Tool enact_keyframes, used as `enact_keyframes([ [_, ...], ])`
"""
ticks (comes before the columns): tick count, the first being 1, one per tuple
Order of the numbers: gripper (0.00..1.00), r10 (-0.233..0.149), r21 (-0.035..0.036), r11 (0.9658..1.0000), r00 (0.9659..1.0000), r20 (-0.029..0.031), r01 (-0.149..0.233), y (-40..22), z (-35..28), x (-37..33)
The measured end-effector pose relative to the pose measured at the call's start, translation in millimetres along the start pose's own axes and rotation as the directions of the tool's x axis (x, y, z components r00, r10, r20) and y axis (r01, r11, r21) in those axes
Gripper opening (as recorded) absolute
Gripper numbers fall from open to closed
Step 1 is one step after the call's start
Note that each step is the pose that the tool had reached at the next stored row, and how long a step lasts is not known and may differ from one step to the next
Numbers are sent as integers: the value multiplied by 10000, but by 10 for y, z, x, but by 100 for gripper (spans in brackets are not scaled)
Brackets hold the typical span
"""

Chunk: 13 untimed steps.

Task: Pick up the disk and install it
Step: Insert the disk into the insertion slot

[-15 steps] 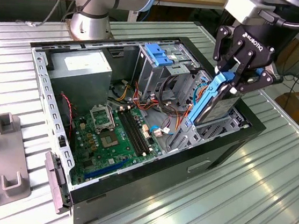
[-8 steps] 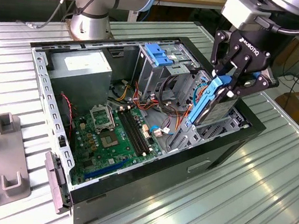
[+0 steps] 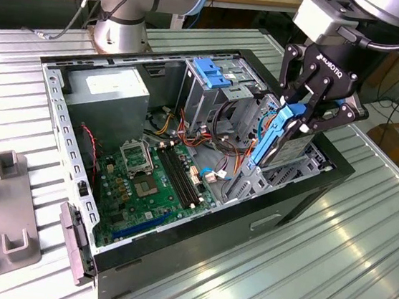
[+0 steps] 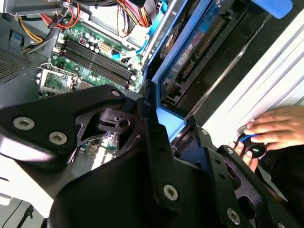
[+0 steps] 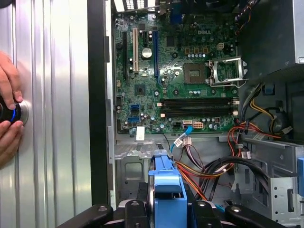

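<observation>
Exterior view: the claw [image 3: 306, 110] is gripping the disk [image 3: 276, 140] by the upper end of its blue carrier [image 3: 283, 123], with its black fingers pressing in on the frame from both sides. The disk is hanging from the claw at a steep tilt, its lower end pointing down over the open computer case [image 3: 193, 264] just beneath. In both wrist views the carrier [image 4: 168, 124] [image 5: 166, 187] is sitting between the fingers. A little farther from the claw, coloured cables [image 3: 236, 157] are trailing beside the metal drive cage [image 3: 214, 99]. Beyond them the green motherboard [image 3: 149, 176] is lying flat in the case, with the grey power-supply box [image 3: 109, 90] farther still. Outside the case, well apart from the claw, a person's hand [image 4: 275, 127] is resting on a dark round knob [image 4: 251, 149] on the ribbed metal surface [image 3: 314, 278].
</observation>
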State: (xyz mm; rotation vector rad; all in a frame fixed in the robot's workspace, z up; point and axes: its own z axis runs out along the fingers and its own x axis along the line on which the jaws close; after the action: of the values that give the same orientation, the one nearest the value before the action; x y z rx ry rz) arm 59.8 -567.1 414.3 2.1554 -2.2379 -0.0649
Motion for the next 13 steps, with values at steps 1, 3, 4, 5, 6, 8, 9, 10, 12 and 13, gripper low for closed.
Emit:
enact_keyframes([
  [1,37,0,-2,10000,10000,-1,0,0,0,0],
  [3,37,0,-9,10000,10000,-1,0,0,-1,0],
  [4,37,0,-12,10000,10000,-1,0,0,0,0],
  [5,37,0,-14,10000,10000,-1,0,0,0,0],
  [6,37,0,-17,10000,10000,-1,0,0,0,0],
  [8,38,1,-23,10000,10000,-3,-1,1,-1,0],
  [9,45,1,-27,10000,10000,-3,-1,1,-1,0],
  [10,45,0,-29,10000,10000,0,0,0,0,0],
  [12,45,1,-34,10000,10000,-3,-1,0,-1,0],
  [13,45,1,-37,10000,10000,-2,-1,0,0,0],
])
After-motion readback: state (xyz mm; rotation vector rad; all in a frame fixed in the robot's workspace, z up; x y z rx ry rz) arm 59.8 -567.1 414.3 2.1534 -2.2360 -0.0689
